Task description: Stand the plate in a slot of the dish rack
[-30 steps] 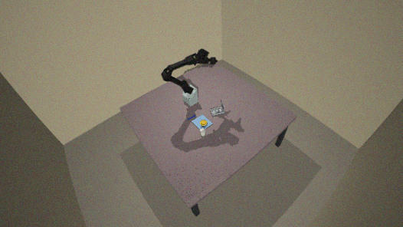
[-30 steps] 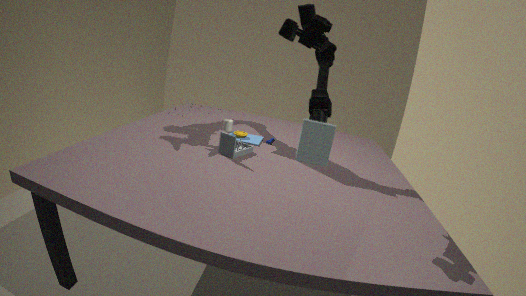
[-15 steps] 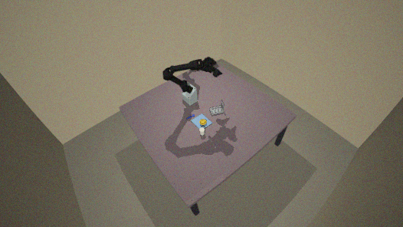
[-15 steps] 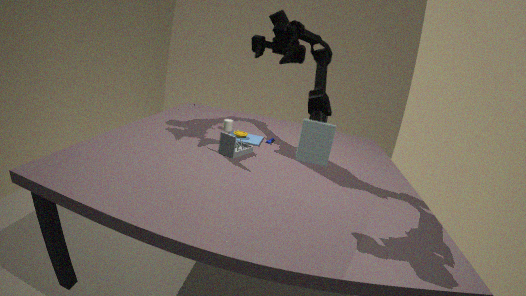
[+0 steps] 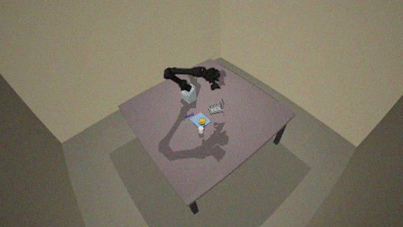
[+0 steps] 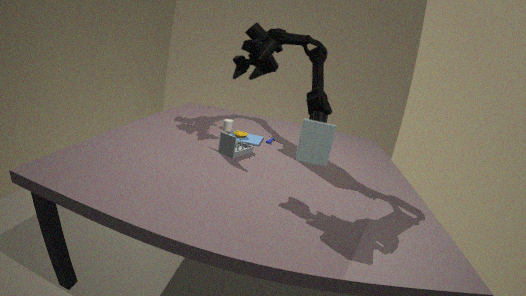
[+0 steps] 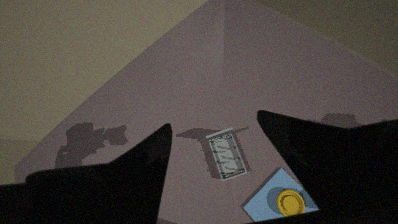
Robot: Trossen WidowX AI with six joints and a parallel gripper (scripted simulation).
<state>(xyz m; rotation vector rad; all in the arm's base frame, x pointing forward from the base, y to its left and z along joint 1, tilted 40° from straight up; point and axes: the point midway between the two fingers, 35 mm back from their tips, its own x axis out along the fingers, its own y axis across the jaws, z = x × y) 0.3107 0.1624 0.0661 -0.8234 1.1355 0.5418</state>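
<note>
High above the purple table (image 6: 150, 190), the wide-open, empty black gripper (image 6: 248, 68) hangs; the small round yellow plate (image 7: 291, 202) (apparently flat on a blue mat (image 7: 260, 205)) lies well below, beside the grey wire dish rack (image 7: 227, 156).

We see a bare beige-walled room, one purple table (image 5: 245, 126) in its corner, a robot arm (image 6: 315, 75) mounted on it.

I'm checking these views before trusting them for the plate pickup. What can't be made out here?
- Rack slots: too small and blurred in top and exterior views; the wrist view shows only faint rails.
- Plate: its rim and thickness are unclear in every view; the right claw finger crowds it in the wrist view.
- Mat: partly covered by that finger and cut by the bottom edge.
- Blue thing: too small to identify.
- Cup: absent from the wrist view.
</note>
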